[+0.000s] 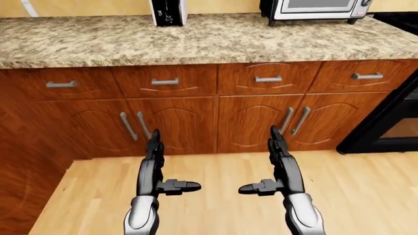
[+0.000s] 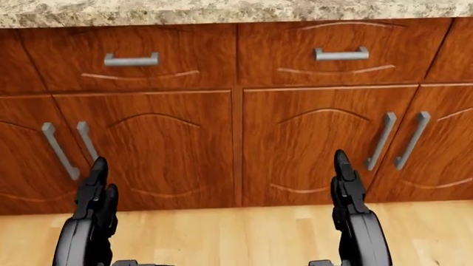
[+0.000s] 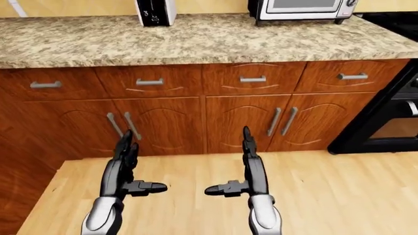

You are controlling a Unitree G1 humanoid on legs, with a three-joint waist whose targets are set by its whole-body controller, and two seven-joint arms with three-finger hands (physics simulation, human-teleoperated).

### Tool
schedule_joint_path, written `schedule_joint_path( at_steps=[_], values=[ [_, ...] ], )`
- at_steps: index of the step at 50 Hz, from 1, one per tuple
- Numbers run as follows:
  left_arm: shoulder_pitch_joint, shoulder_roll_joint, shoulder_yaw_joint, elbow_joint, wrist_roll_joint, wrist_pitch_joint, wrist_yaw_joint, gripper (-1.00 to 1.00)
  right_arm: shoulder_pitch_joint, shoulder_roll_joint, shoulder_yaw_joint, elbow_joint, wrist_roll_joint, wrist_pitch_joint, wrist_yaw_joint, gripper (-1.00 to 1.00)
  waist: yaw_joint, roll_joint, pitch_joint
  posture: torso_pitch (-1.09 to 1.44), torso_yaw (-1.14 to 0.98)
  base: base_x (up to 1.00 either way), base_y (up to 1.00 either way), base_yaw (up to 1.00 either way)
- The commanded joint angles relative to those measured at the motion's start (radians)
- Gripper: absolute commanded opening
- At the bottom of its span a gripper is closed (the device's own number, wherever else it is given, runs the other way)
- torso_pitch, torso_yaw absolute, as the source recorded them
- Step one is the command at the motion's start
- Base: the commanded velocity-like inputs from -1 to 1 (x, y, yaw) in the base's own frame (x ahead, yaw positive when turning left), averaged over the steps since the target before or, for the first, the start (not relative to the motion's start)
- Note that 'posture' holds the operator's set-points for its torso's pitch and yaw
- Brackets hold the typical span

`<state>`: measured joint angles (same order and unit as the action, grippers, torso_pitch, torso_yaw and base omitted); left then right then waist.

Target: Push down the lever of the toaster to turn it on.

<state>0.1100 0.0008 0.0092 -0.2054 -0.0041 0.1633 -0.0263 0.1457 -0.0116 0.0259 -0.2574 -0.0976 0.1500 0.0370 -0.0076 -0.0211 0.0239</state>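
Toaster: I see the white-sided, black-faced toaster (image 1: pixel 169 11) on the speckled granite counter (image 1: pixel 196 41), top left of the left-eye view.
Left hand (image 1: pixel 157 169): fingers spread, empty.
Right hand (image 1: pixel 278 169): fingers spread, empty.

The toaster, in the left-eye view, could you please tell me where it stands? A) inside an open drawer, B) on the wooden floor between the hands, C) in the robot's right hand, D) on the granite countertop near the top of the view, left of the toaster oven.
D: the toaster stands on the granite countertop, left of the toaster oven; both hands are empty.
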Motion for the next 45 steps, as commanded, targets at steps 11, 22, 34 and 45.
schedule_joint_path(
  at_steps=[11, 22, 34, 45],
  values=[
    [-0.011, 0.006, 0.018, -0.075, 0.000, -0.021, 0.002, 1.00, -0.011, 0.007, 0.003, -0.037, 0.009, -0.049, -0.001, 1.00, -0.009, 0.016, 0.012, 0.00, 0.00, 0.00, 0.92, 0.00],
    [-0.010, 0.008, 0.027, -0.077, -0.003, -0.027, -0.001, 1.00, -0.009, 0.007, 0.009, -0.035, 0.009, -0.054, 0.000, 1.00, 0.021, 0.069, -0.006, 0.00, 0.00, 0.00, 0.16, 0.00],
    [-0.008, 0.006, 0.024, -0.071, -0.002, -0.037, 0.000, 1.00, -0.011, 0.005, 0.008, -0.040, 0.002, -0.044, 0.000, 1.00, 0.030, 0.055, -0.031, 0.00, 0.00, 0.00, 0.01, 0.00],
    [-0.007, 0.006, 0.024, -0.082, -0.001, -0.030, 0.000, 1.00, -0.011, 0.007, 0.007, -0.049, 0.005, -0.039, 0.003, 1.00, -0.005, -0.053, 0.003, 0.00, 0.00, 0.00, 0.72, 0.00]
  ],
)
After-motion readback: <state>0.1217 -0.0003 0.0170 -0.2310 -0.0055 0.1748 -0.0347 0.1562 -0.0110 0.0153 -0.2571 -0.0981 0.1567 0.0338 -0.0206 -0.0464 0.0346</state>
